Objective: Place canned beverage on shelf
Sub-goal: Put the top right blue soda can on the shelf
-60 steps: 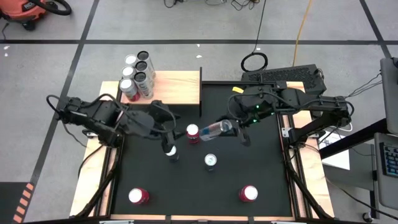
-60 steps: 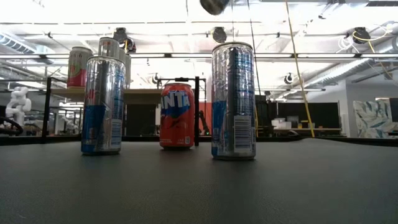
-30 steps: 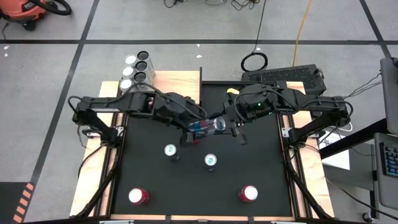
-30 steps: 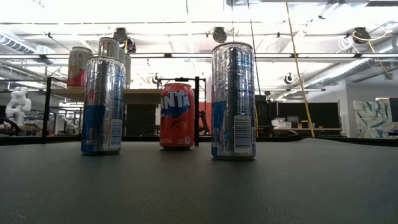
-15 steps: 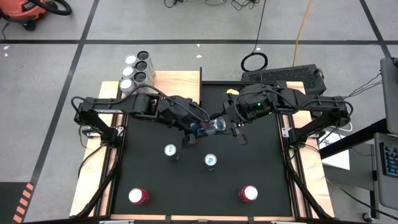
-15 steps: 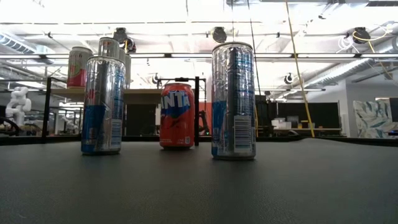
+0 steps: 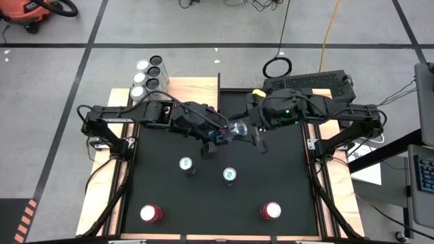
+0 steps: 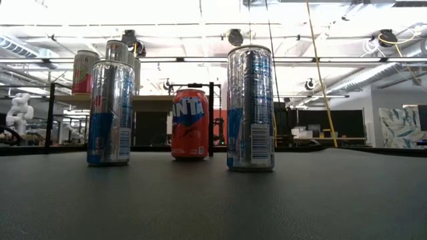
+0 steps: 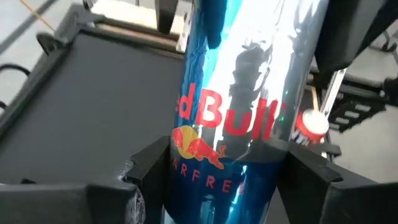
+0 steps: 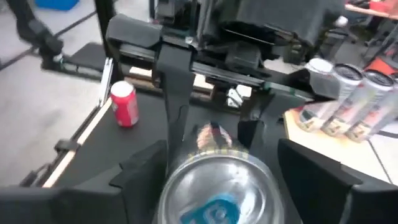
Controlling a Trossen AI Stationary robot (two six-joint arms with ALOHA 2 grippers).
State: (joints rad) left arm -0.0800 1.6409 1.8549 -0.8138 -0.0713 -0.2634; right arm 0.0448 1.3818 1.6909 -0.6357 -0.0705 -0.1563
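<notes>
A blue-and-silver Red Bull can (image 7: 232,131) hangs roughly level above the middle of the black mat, between my two grippers. My left gripper (image 7: 215,139) reaches in from the table's left and is shut on it (image 9: 230,180). My right gripper (image 7: 252,132) comes from the right. Its open fingers (image 10: 144,168) stand close on either side of the can's tab end (image 10: 214,186). I cannot tell whether they touch it. The pale wood shelf (image 7: 193,95) stands at the far left with several cans (image 7: 149,78) on it. My left gripper pinches the can's blue lower body (image 9: 186,186) between its two fingers, one on each side, below the red lettering. The fingers come nearly level from the table's left and lie along the can. The can is lifted clear of the mat, its tab end toward my right gripper.
Two silver-topped cans (image 7: 185,164) (image 7: 230,175) stand on the mat nearer than the grippers. Two red cans (image 7: 150,213) (image 7: 271,211) stand by the near edge. An orange Fanta can (image 8: 190,123) stands under the arms. The shelf's black posts (image 8: 211,117) rise at its edge.
Both arms have stayed above the mat's middle with the can between them. My right gripper's wrist has turned a little, and the can's tab end has shifted slightly toward the table's far edge.
</notes>
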